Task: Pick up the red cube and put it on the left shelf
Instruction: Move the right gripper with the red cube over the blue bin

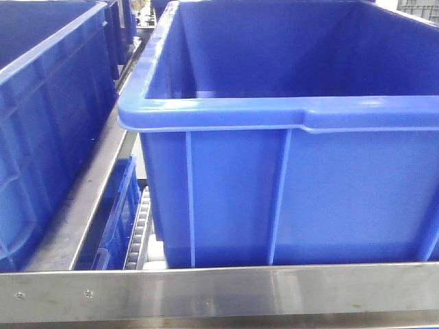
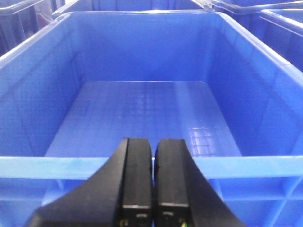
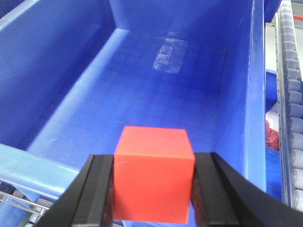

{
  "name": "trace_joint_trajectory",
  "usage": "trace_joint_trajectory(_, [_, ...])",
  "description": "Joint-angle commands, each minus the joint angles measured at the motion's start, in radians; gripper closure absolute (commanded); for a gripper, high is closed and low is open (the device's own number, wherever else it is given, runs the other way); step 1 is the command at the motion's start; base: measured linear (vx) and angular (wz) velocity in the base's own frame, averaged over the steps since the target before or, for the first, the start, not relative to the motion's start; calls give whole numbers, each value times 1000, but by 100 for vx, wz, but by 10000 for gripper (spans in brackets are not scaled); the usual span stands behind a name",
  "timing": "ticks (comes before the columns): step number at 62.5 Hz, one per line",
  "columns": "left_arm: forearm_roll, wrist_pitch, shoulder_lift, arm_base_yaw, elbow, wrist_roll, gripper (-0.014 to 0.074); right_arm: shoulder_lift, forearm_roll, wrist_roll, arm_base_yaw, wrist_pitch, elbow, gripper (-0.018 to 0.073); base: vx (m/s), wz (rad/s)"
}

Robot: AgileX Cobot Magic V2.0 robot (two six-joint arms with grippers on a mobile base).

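Observation:
My right gripper [image 3: 154, 187] is shut on the red cube [image 3: 154, 172], held between both black fingers above the near rim of a large blue crate [image 3: 142, 94]. The crate's floor under the cube is bare. My left gripper [image 2: 153, 172] is shut and empty, just over the near rim of another blue crate [image 2: 142, 109] that holds nothing. The left shelf shows in the front view as a steel front rail [image 1: 219, 291] with bolts and roller tracks [image 1: 139, 229], carrying blue crates [image 1: 295, 137]. Neither gripper shows in the front view.
A second blue crate [image 1: 48, 116] stands at the left on the rack, with a steel divider [image 1: 89, 199] between the two. Grey rollers [image 3: 293, 94] run along the crate's right side in the right wrist view. More blue crates [image 2: 279, 23] stand behind and beside.

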Motion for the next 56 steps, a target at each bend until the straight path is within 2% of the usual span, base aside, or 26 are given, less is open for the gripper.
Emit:
trace_joint_trajectory(1, [-7, -78, -13, -1, 24, -6, 506, 4, -11, -7, 2, -84, -32, 436, 0, 0])
trace_joint_trajectory(30, [-7, -78, -13, -1, 24, -6, 506, 8, -8, -7, 2, -76, -55, 436, 0, 0])
trace_joint_trajectory(39, [-7, -78, -13, -1, 24, -6, 506, 72, -8, -7, 2, 20, -197, 436, 0, 0])
trace_joint_trajectory(56, [-7, -78, -13, -1, 24, -6, 506, 401, -3, -29, 12, 210, -524, 436, 0, 0])
